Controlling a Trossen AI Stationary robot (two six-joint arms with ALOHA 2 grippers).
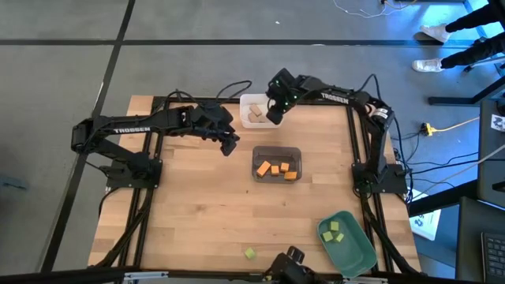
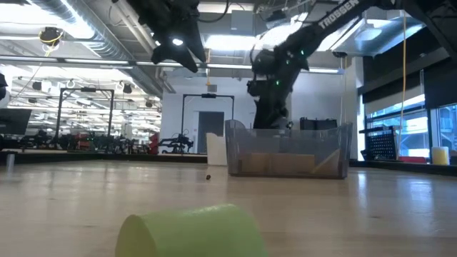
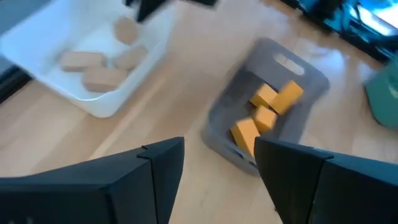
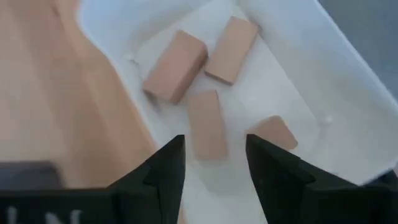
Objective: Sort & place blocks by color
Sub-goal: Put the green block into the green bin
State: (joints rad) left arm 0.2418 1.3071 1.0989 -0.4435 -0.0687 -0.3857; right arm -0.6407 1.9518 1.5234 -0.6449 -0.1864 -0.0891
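Several tan blocks (image 4: 207, 129) lie flat on the floor of the white bin (image 4: 323, 81) at the table's far edge. My right gripper (image 4: 214, 146) hangs open just above them, slanting down, and nothing is between its fingers. Several orange blocks (image 1: 278, 169) sit in the dark grey bin (image 1: 276, 150) at mid-table. Light green blocks (image 1: 331, 233) rest in the green bin (image 1: 355, 251) at the near right. One light green block (image 1: 250, 253) lies loose on the table near the front edge. My left gripper (image 1: 230, 146) waits open, in the air left of the grey bin.
The arms' black frame rails run along the table's left and right sides. Bare wood lies between the grey bin and the loose green block. In the low view the loose green block (image 2: 189, 232) fills the foreground before the grey bin (image 2: 289, 150).
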